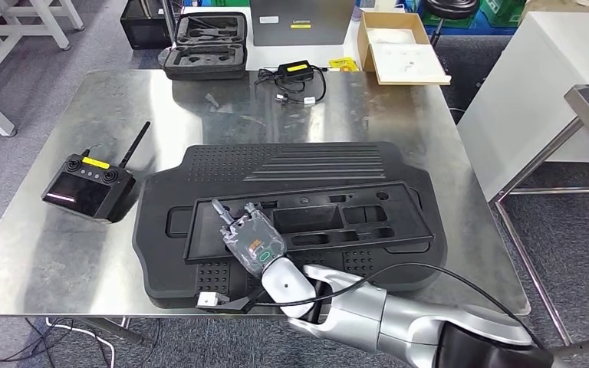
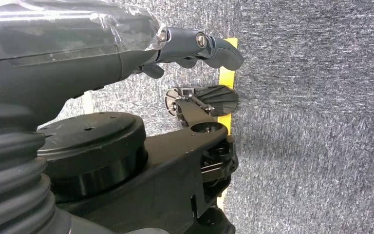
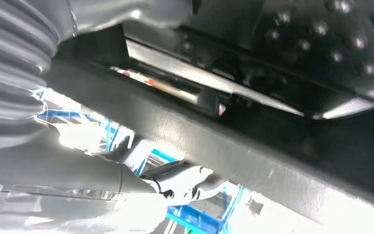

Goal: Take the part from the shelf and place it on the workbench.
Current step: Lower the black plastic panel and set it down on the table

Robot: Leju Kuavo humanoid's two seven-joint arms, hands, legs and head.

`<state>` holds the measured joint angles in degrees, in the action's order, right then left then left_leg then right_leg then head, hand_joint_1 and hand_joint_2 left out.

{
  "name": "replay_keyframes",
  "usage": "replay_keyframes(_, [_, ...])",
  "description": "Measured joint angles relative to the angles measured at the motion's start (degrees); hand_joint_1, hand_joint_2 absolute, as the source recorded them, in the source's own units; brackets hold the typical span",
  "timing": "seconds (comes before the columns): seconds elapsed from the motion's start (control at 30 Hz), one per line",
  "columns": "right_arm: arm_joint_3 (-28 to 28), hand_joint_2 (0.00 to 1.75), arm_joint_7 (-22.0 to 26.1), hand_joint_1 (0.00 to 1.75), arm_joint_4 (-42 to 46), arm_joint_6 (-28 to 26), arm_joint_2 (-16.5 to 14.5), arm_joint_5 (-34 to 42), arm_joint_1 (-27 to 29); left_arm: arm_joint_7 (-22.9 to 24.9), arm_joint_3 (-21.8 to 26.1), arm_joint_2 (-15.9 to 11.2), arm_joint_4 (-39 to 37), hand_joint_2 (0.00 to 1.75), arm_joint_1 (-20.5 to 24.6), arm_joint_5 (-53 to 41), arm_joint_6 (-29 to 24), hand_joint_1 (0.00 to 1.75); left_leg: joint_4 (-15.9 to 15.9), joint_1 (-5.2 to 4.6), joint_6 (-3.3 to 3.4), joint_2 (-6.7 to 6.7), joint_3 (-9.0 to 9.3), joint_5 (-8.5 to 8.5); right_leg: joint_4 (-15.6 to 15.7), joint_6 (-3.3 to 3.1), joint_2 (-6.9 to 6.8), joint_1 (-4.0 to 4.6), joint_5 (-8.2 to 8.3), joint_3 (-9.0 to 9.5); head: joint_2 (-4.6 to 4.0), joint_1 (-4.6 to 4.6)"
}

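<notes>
Your right robot hand [image 1: 249, 238] lies on the black part [image 1: 307, 218], a flat moulded panel already resting on the bench [image 1: 46, 261]; its long axis runs left to right, and the robot hand meets its near edge left of centre; whether the fingers grip it you cannot tell. The left robot hand [image 2: 195, 48] hangs over the carpet, fingers open, holding nothing. I judge letting go is what remains.

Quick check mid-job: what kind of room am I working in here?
Probably a robotics lab or workshop: a steel workbench on grey carpet, a handheld remote controller with an antenna, and an open foam-lined equipment case behind. The black plastic part lies on the bench.
</notes>
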<state>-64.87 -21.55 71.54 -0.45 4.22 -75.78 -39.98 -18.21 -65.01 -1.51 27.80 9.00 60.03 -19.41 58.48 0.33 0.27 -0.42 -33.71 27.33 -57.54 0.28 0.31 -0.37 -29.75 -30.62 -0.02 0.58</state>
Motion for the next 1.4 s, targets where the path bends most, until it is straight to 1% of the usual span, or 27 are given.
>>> replay_keyframes(0.17, [-0.4, 1.75, 0.0, 0.0, 0.0, 0.1, -0.3, 0.1, -0.4, 0.0, 0.0, -0.1, 0.0, 1.75, 0.0, 0.0, 0.0, 0.0, 0.0, 0.0, 0.0, 0.0, 0.11, 0.0, 0.0, 0.0, 0.0, 0.0, 0.0, 0.12, 0.0, 0.0])
replay_keyframes(0.3, [-0.8, 0.0, -0.1, 0.0, 0.0, 0.8, -0.4, 0.4, -0.6, 0.0, 0.0, -0.1, 0.0, 1.75, 0.0, -0.1, 0.0, 0.0, 0.0, -0.01, 0.0, 0.0, 0.13, 0.0, 0.0, 0.0, 0.0, 0.0, 0.0, 0.15, 0.0, 0.01])
replay_keyframes(0.4, [-1.0, 0.0, -0.5, 0.0, 0.1, 2.6, -0.4, 1.1, -1.0, 0.0, 0.0, -0.1, 0.0, 1.75, 0.0, -0.1, 0.0, 0.0, 0.0, -0.01, 0.0, 0.0, 0.16, 0.0, 0.0, 0.0, 0.0, -0.01, 0.0, 0.16, 0.0, 0.01])
replay_keyframes(0.53, [-1.0, 0.0, -1.5, 0.0, 1.8, 6.6, -0.4, 2.1, -1.9, 0.0, 0.0, -0.2, 0.0, 1.75, 0.0, -0.1, 0.2, 0.0, 0.0, -0.01, 0.0, 0.04, 0.2, 0.0, 0.0, 0.0, 0.01, 0.0, 0.0, 0.17, 0.0, -0.01])
replay_keyframes(0.7, [-1.0, 0.0, -3.0, 0.0, 5.1, 11.7, 0.1, 5.7, -2.8, -0.2, 0.0, -0.3, 0.0, 1.75, -0.1, 0.0, 0.6, 0.0, 0.0, 0.0, -0.01, 0.04, 0.2, -0.01, 0.0, 0.0, 0.02, 0.0, 0.0, 0.16, 0.0, -0.02])
replay_keyframes(0.93, [-1.0, 0.0, -3.6, 0.0, 6.0, 13.5, 0.4, 7.1, -3.1, -0.3, 0.0, -0.4, 0.0, 1.75, -0.1, 0.0, 0.7, 0.0, 0.0, 0.0, -0.02, 0.04, 0.2, -0.01, 0.0, 0.0, 0.02, 0.0, 0.0, 0.16, 0.0, -0.02])
replay_keyframes(0.97, [-0.9, 0.0, -4.1, 0.0, 6.7, 14.9, 0.7, 8.6, -3.3, -0.3, 0.0, -0.4, 0.0, 1.75, -0.1, 0.0, 0.9, 0.0, 0.0, 0.0, -0.02, 0.04, 0.2, -0.01, 0.0, 0.0, 0.03, 0.0, 0.0, 0.16, 0.0, -0.02])
replay_keyframes(1.07, [0.0, 0.0, -8.3, 0.0, 13.0, 21.7, 3.5, 19.1, -4.3, -0.1, 0.0, -0.5, 0.0, 1.75, 0.0, -1.0, 1.7, 0.0, 0.0, -0.01, -0.02, 0.04, 0.2, -0.01, 0.0, 0.0, 0.04, -0.01, 0.0, 0.15, 0.0, -0.01])
replay_keyframes(1.1, [0.3, 0.0, -9.5, 0.0, 14.9, 22.8, 4.4, 21.8, -4.5, 0.0, 0.0, -0.6, 0.0, 1.75, 0.0, -1.3, 1.9, 0.0, 0.0, -0.01, -0.02, 0.05, 0.2, -0.01, 0.0, 0.0, 0.04, -0.01, 0.0, 0.15, 0.0, 0.0])
replay_keyframes(1.27, [1.3, 0.0, -11.0, 0.0, 20.5, 22.8, 7.2, 27.0, -4.9, 0.2, 0.0, -0.6, 0.0, 1.75, 0.0, -2.1, 2.2, 0.0, 0.0, -0.01, -0.02, 0.05, 0.21, -0.01, 0.0, 0.0, 0.04, -0.01, 0.0, 0.15, 0.0, 0.0])
replay_keyframes(1.33, [1.9, 0.0, -11.0, 0.0, 23.2, 21.0, 8.4, 28.6, -4.9, 0.2, 0.0, -0.6, 0.0, 1.75, 0.0, -2.3, 2.2, 0.0, 0.0, -0.01, -0.02, 0.06, 0.21, -0.01, 0.0, 0.0, 0.04, -0.01, 0.0, 0.15, 0.0, -0.01])
replay_keyframes(1.4, [2.7, 0.0, -10.7, 0.0, 26.0, 18.0, 9.6, 30.2, -4.8, 0.1, 0.0, -0.6, 0.0, 1.75, 0.0, -2.4, 2.2, 0.0, 0.0, -0.01, -0.02, 0.06, 0.21, -0.01, 0.0, 0.0, 0.04, -0.01, 0.0, 0.14, 0.0, -0.01])
